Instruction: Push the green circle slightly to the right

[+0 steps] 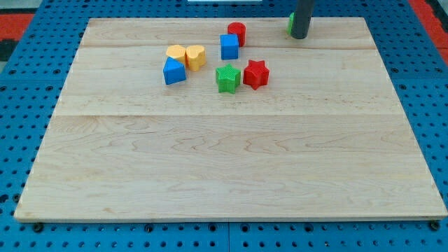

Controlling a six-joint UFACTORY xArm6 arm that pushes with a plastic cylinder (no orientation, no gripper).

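Item: small green plastic circle block (290, 24), mostly hidden behind my dark rod at the pale wooden table's (231, 175) top edge, my tip (299, 36) touching its right side; no claw fitted, so nothing held.

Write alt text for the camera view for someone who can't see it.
My tip stands at the board's top edge, hiding most of the green circle behind it. Left of it cluster red, blue, yellow and green blocks on the wooden board.
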